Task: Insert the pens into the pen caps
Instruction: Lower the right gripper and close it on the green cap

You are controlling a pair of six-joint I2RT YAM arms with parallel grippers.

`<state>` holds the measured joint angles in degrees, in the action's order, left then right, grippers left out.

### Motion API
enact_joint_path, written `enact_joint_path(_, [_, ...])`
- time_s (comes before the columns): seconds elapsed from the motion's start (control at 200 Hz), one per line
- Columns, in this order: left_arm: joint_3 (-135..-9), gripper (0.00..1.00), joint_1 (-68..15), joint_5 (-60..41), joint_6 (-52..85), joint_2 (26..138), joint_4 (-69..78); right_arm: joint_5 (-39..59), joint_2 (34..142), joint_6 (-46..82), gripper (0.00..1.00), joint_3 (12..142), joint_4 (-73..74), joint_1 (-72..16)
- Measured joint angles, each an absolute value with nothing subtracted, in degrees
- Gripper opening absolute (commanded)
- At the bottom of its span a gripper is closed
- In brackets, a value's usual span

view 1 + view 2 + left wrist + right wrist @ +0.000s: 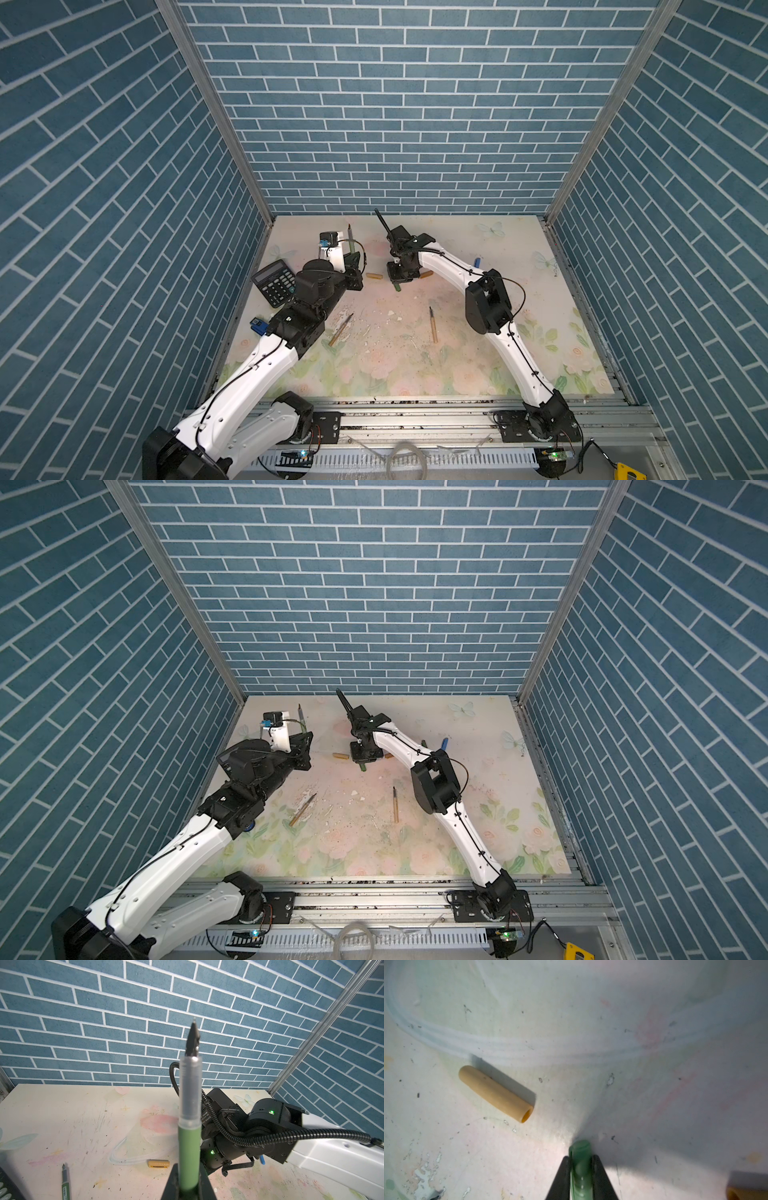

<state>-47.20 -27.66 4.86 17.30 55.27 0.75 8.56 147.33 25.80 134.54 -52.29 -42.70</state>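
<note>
The left jaws are shut tight on the green pen (190,1147). They pinch it low down, near its back end, so most of the pen sticks out past them. The pen stands up straight with its dark pointy tip at the top. A see-through part sits just under the tip. In both top views the pen is up off the desk (457,365), at the back left, not far from the calculator (274,282).

The right jaws point down at the middle of the desk. They are part open around the green cap (580,1147), with one jaw on each side. The round end of the cap pokes out past the jaw tips. It is very close to the desk or on it; I cannot tell which. The held pen and the green cap are well apart.

A tan cap (496,1094) lies flat on the desk near the right jaws, on the side toward the left arm, and does not touch them. An orange-brown cap (426,274) lies just on their other side. A blue piece (478,262) lies farther right, too small to tell what it is. One tan pen (340,330) and a second tan pen (433,326) lie nearer the front, well apart. A second green pen (65,1182) lies flat beside the calculator.
</note>
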Motion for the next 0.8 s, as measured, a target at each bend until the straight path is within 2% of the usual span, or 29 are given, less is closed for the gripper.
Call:
enact_joint_path(0.13, [-47.2, 0.0, -27.66, 4.82, 17.3, 55.27, 0.75, 8.12, 147.35, 25.96, 0.25, 134.63, -52.47, -42.87])
enact_joint_path(0.385, [-47.2, 0.0, -27.66, 4.8, 17.28, 55.29, 0.75, 7.49, 147.37, 26.06, 0.24, 134.58, -53.08, -43.86])
enact_joint_path(0.8, [-47.2, 0.0, -27.66, 4.6, 17.28, 55.48, 0.75, 10.02, 146.54, 25.58, 0.27, 133.27, -52.88, -43.57])
